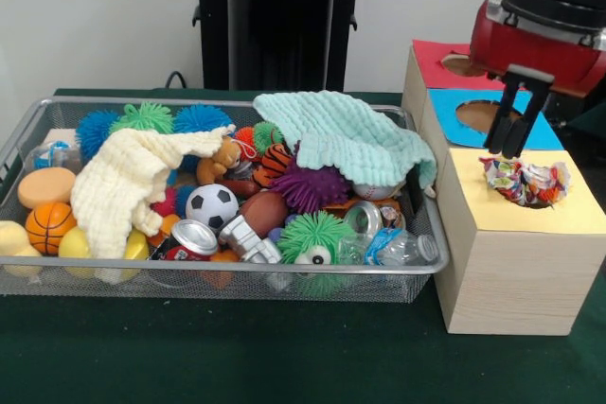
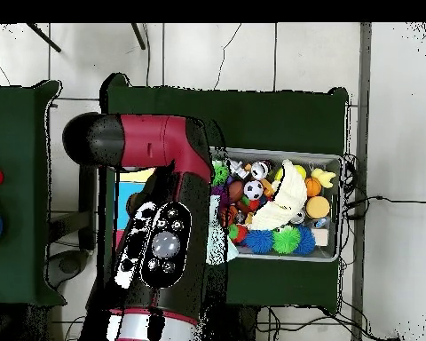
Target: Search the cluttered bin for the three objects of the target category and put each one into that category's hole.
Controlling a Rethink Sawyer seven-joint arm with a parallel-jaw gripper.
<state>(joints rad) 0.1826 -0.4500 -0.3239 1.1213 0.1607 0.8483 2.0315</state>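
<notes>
My pincer (image 1: 512, 147) hangs with its fingers close together and empty, just above a crumpled multicoloured cloth (image 1: 525, 180) that sits in the hole of the yellow-topped box section (image 1: 559, 215). Beside the box, on the green worktop (image 1: 237, 357), stands the cluttered wire bin (image 1: 28, 130).

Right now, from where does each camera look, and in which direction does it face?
Front view: sits raised across the table, facing the wire bin, the wooden box and the wall behind; the red arm's end and gripper hang over the box's yellow section.
Overhead view: sits above, looking straight down; the red and black arm covers the box.
Both show the bin, the soccer ball and the cream cloth.
</notes>
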